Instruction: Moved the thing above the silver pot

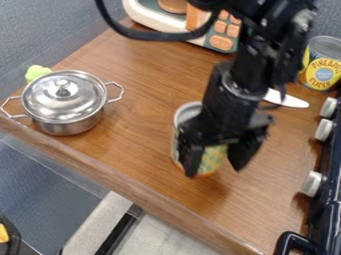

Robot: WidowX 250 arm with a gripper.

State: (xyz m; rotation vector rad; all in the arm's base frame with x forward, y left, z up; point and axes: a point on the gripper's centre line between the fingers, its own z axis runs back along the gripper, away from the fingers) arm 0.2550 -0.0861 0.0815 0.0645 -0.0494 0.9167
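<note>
Hand: black and angular, its fingers well apart in front of the middle can; whether they touch it, I cannot tell.
Middle can: a metal cylinder, upright on the surface, between its near and far edges.
Pot: smooth, shiny metal, lidded (round knob, rather dainty), with angular wire handles, beside the near edge's left end.
Surface: brown wood grain.
Yellow-labelled can: near the right edge.
</note>
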